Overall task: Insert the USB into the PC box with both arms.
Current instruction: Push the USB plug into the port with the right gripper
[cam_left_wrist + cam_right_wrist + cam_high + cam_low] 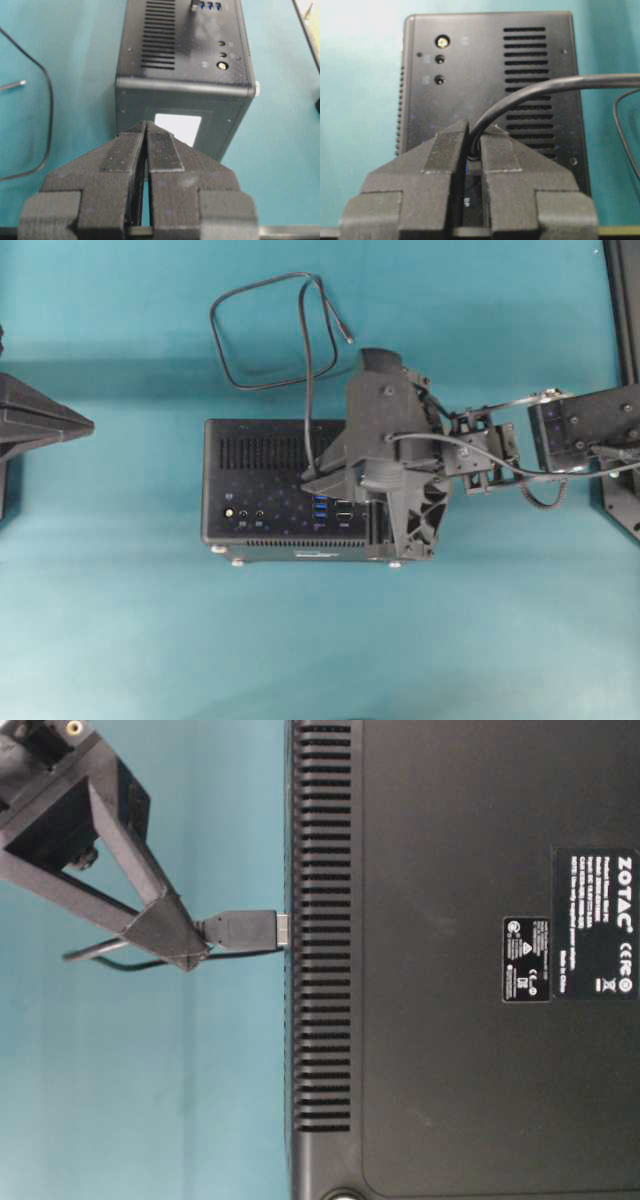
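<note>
**Seating the plug: push straight, keep the box braced**

The right gripper [190,945] was clamped on the USB [240,931] just behind its plug, fingers nearly together with only the cable between them. In the table-level view the plug's metal tip stood just ahead of the fingertips and met the face of the PC box [460,960]; whether it had entered a port could not be told. In the overhead view the gripper hung over the port face, with the blue ports [320,507] right beside its tips.

The left gripper [146,150] was closed on nothing, with the near end of the box just ahead of its tips, apart from it.

A good insertion likely needed the plug held square to the port and pushed along its own axis, without twist. The slack loop of cable trailing behind the gripper should stay free. The box could slide under the push, so the left gripper bracing its end would help.
</note>
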Motion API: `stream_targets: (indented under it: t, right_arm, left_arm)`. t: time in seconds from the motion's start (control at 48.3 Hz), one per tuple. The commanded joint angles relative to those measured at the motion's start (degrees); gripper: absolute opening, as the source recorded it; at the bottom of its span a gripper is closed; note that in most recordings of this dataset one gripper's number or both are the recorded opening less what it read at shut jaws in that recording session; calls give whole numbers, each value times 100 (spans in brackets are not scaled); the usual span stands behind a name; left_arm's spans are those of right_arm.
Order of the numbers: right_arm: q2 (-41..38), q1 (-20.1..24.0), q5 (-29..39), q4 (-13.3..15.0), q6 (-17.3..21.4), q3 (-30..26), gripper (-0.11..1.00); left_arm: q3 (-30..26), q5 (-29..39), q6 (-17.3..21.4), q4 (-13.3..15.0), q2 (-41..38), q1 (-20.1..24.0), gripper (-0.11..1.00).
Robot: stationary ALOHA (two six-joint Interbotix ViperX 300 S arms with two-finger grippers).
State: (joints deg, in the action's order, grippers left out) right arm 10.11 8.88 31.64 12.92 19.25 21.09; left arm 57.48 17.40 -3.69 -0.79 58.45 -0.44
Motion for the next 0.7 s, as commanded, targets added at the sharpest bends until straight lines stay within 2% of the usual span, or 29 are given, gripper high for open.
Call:
stream_targets:
  t: [0.0,0.249,0.497,0.684]
  right_arm:
    - [-9,0,-88,-18,44,70,4]
    - [-26,141,-290,-123,176,97,4]
    - [0,-123,-281,105,220,176,4]
    - [-9,-123,-281,105,229,220,4]
  left_arm:
    - [-70,-26,-9,-18,-35,-9,0]
    - [-70,-26,-9,-18,-35,-9,0]
    - [-62,-26,-18,-18,-35,-9,0]
    - [-62,-26,-18,-18,-44,-9,0]
